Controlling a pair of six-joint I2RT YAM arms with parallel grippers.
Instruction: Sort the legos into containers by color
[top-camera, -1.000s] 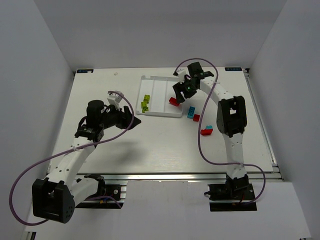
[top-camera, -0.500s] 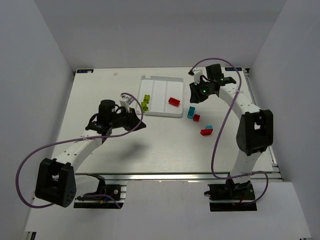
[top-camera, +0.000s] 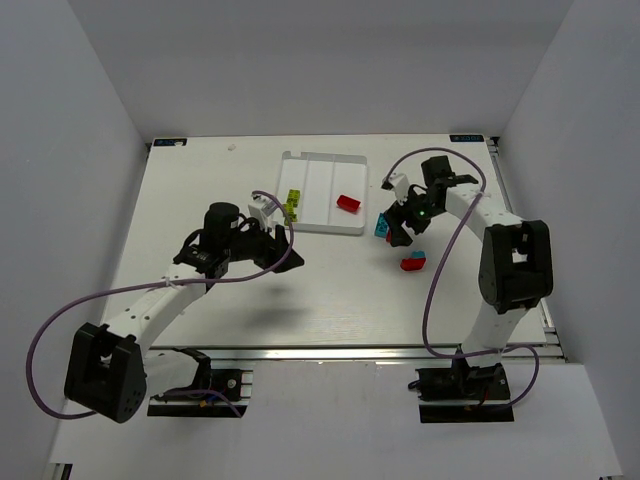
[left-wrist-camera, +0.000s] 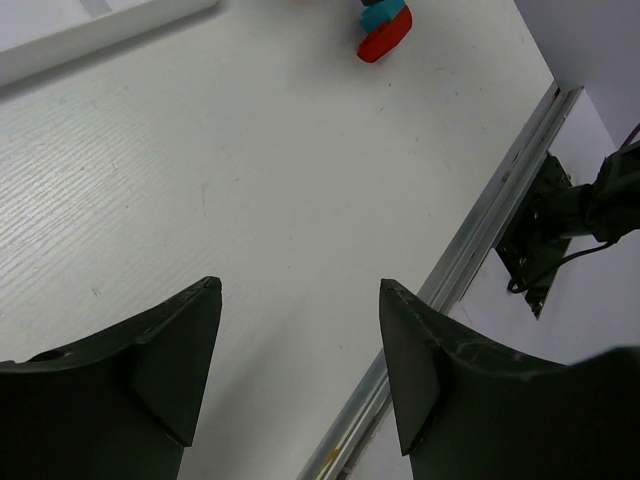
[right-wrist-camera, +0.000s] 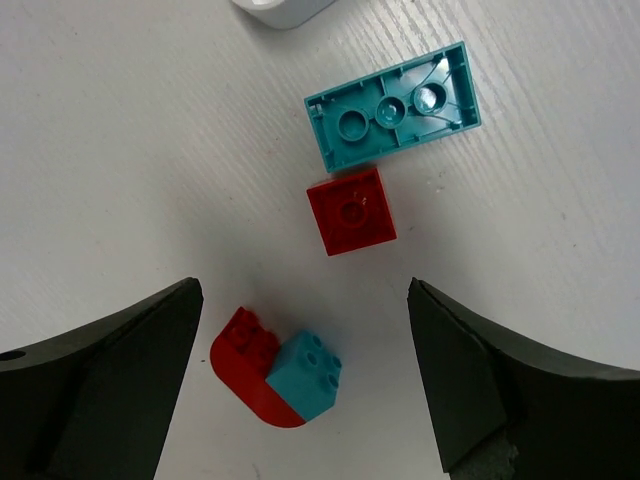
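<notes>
Mispick is risked: red brick and cyan brick touch beneath the parted fingers of the right gripper; both could be caught. The left gripper is likewise spread, empty.

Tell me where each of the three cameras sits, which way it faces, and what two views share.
Top external: above and behind the arm bases, looking down on the white table and white three-compartment plastic tray; both arms show.
Left wrist: low, facing across table toward its metal edge rail; open left gripper shows.
Right wrist: straight down on loose bricks; open right gripper shows.
Shared: both wrist views catch the joined red-and-cyan plastic brick.
</notes>
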